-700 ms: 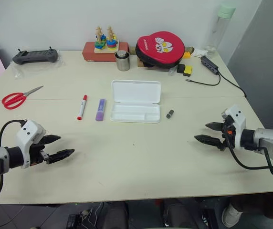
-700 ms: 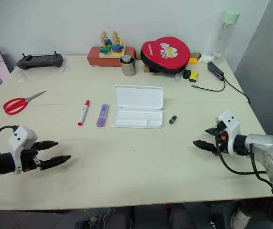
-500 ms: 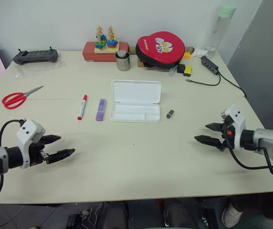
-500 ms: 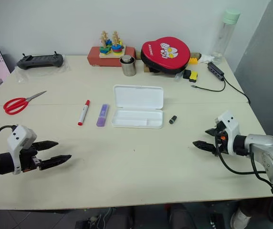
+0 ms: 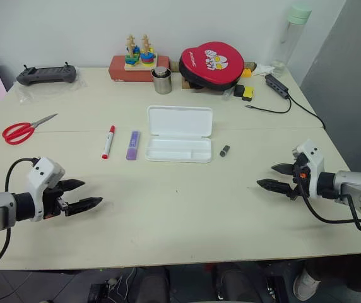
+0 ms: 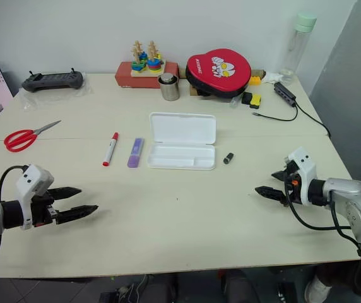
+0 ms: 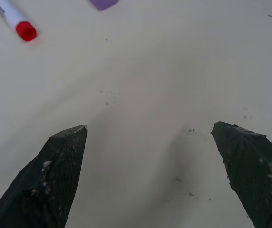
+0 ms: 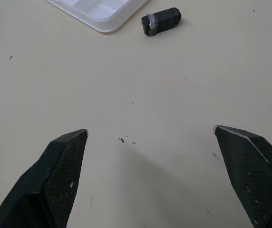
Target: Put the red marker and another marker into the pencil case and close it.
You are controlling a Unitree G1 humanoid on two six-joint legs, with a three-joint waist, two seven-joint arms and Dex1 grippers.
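The white pencil case (image 5: 179,133) lies open at mid-table, its lid folded back. To its left lies the purple marker (image 5: 132,144), and further left the red marker (image 5: 108,141), red cap toward the far side. My left gripper (image 5: 81,195) hovers open over bare table near the front left, well short of both markers; the left wrist view catches the red marker's tail (image 7: 15,21) and a purple corner (image 7: 103,4). Open as well, my right gripper (image 5: 273,176) stands at the front right, apart from the case, whose corner (image 8: 97,10) shows in the right wrist view.
A small dark grey block (image 5: 224,150) lies just right of the case. Red scissors (image 5: 24,129) lie at the left. Along the far edge stand a controller (image 5: 47,74), a toy stack (image 5: 139,60), a metal cup (image 5: 162,81), a red pad (image 5: 212,64), a cable hub (image 5: 277,86) and a bottle (image 5: 293,35).
My left gripper has crept slightly to the right and a touch toward the front edge. The right gripper and the table's objects have stayed put.
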